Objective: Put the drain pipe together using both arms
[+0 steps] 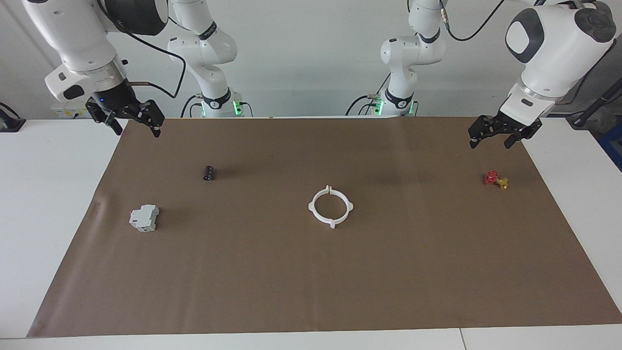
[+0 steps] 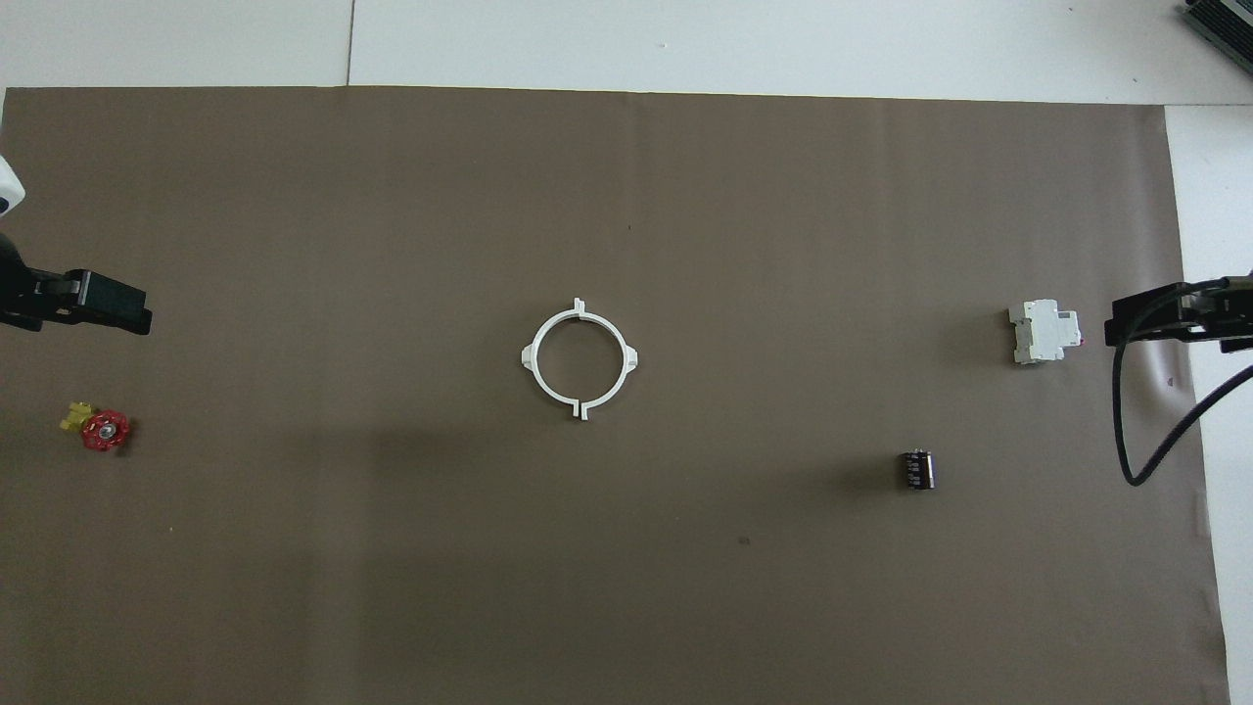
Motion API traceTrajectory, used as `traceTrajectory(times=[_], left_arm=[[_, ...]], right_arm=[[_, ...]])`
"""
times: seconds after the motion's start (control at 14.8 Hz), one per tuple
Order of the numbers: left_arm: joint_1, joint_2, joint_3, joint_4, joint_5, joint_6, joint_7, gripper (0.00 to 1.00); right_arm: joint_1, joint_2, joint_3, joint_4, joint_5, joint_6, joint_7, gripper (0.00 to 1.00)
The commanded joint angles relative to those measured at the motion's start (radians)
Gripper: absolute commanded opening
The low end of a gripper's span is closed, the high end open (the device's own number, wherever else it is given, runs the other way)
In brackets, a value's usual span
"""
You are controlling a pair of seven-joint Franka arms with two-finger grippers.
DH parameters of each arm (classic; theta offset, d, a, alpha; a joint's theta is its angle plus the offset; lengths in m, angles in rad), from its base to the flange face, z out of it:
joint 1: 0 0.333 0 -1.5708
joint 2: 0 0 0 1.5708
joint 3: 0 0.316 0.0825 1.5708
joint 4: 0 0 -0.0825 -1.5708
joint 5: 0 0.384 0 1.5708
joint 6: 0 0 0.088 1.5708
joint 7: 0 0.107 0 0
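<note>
- Judging by how the drain pipe lies, its two half-rings already meet as one ring flat on the brown mat at mid-table, so the sound course is to leave it alone and keep both arms clear.
- The left gripper hangs open and empty over the mat's left side at the left arm's end, near the red and yellow valve; the right gripper hangs open and empty over the right arm's end.
- The dark cylinder lies nearer the robots than the ring, the grey-white box slightly farther.
- No container shows on the table.
</note>
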Motion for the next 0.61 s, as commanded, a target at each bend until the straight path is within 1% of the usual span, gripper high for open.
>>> traceTrajectory(times=[0.0, 0.34, 0.54], left_arm=[[-0.038, -0.067, 0.021, -0.031, -0.015, -0.016, -0.036, 1.00], [-0.036, -0.119, 0.021, -0.029, -0.015, -0.046, -0.034, 1.00], [-0.036, -0.124, 0.021, -0.026, -0.012, -0.067, -0.039, 1.00]], right_arm=[[-0.010, -0.020, 0.007, -0.019, -0.004, 0.005, -0.022, 1.00], [-0.010, -0.020, 0.007, -0.019, -0.004, 0.005, -0.022, 1.00], [-0.010, -0.020, 0.007, -0.019, -0.004, 0.003, -0.022, 1.00]])
